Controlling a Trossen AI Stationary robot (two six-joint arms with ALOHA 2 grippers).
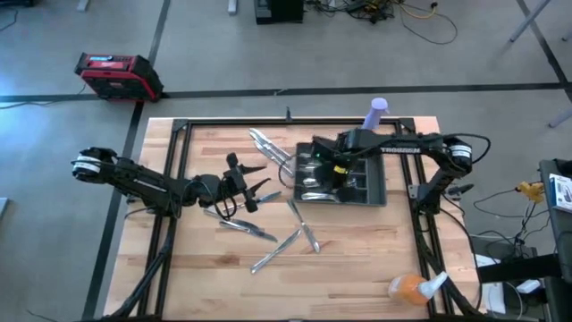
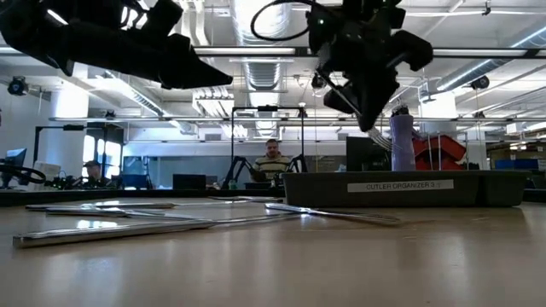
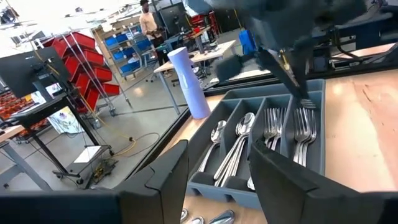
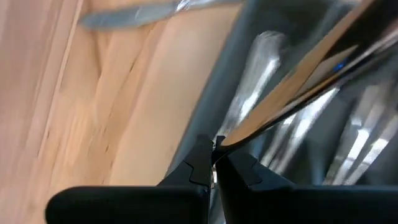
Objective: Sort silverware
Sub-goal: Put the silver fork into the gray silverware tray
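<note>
The silverware lies partly loose on the wooden table: knives (image 1: 284, 241) near the middle and spoons (image 1: 268, 143) farther back. More forks and spoons (image 3: 273, 134) fill the dark grey tray (image 1: 374, 183). My right gripper (image 1: 337, 166) hangs over the tray, shut on a fork (image 3: 297, 90). My left gripper (image 1: 257, 188) hovers open left of the tray, above the loose pieces, with nothing between its fingers (image 3: 168, 180). My right gripper pinches the fork's handle (image 4: 244, 132) between its two fingertips, near the fork's neck. The fingers come from above, slanting down. The fork hangs tilted between them, its tines (image 3: 306, 102) down over the tray's compartment of forks; whether they touch, I cannot tell.
A purple cylinder (image 1: 377, 112) stands behind the tray at the table's far edge. An orange object (image 1: 409, 287) lies at the near right corner. The black frame rails (image 1: 420, 224) run along the table's sides. People (image 2: 271, 162) sit in the room beyond.
</note>
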